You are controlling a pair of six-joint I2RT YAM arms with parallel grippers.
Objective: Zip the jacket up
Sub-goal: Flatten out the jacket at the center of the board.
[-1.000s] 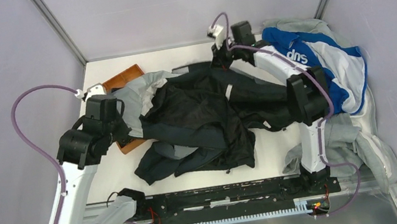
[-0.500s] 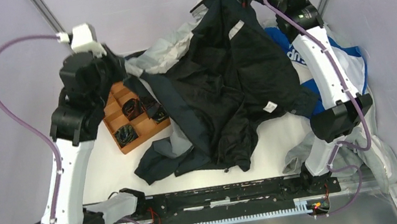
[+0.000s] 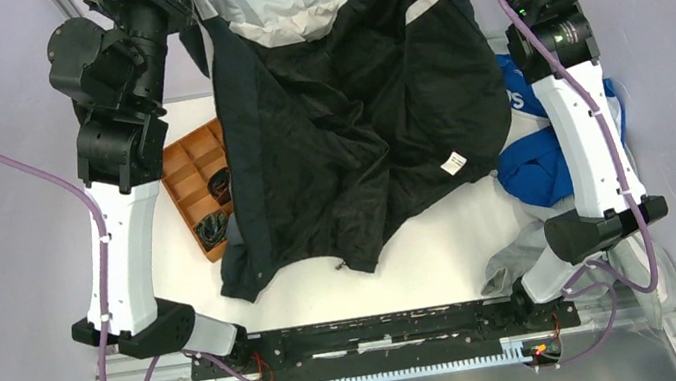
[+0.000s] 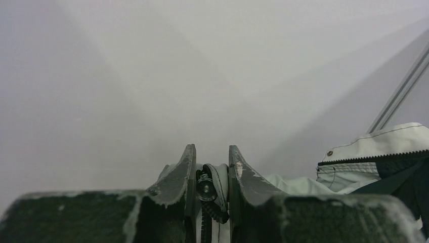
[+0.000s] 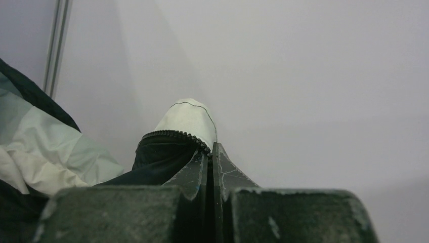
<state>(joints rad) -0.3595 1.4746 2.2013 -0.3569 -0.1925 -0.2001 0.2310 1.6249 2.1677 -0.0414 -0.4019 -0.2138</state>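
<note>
Currently on my screens, item by item.

Jacket (image 3: 358,147): hangs open between both grippers at the far end of the cell, dark lining toward the overhead camera. The pale grey collar edge is uppermost and the body drapes down over the table (image 3: 443,245). The lower hem reaches the near-left part of the tabletop; I cannot tell whether it touches. A white label (image 3: 452,163) shows on the lining.

Left gripper (image 4: 211,174): jaws narrow, pinched on one front edge, with zipper teeth and pale fabric between the fingers.

Right gripper (image 5: 210,157): jaws pressed almost together on the other front edge. Zipper teeth curl just left of the tips, with pale collar cloth above.

Tray (image 3: 184,168): orange, compartmented, left of the jacket; the hanging cloth hides its right side.

Blue-and-white garment (image 3: 537,161): heaped at the table's right edge, beside my right arm.

Grey sweatshirt (image 3: 526,258): near-right corner, spilling over the edge.

Room to move: bare tabletop shows between the hem and the near edge, centre to right. Both wrists face plain wall close by, with a metal post (image 4: 399,96) at the right of the left wrist view and a second post (image 5: 55,45) at the left of the right wrist view.
</note>
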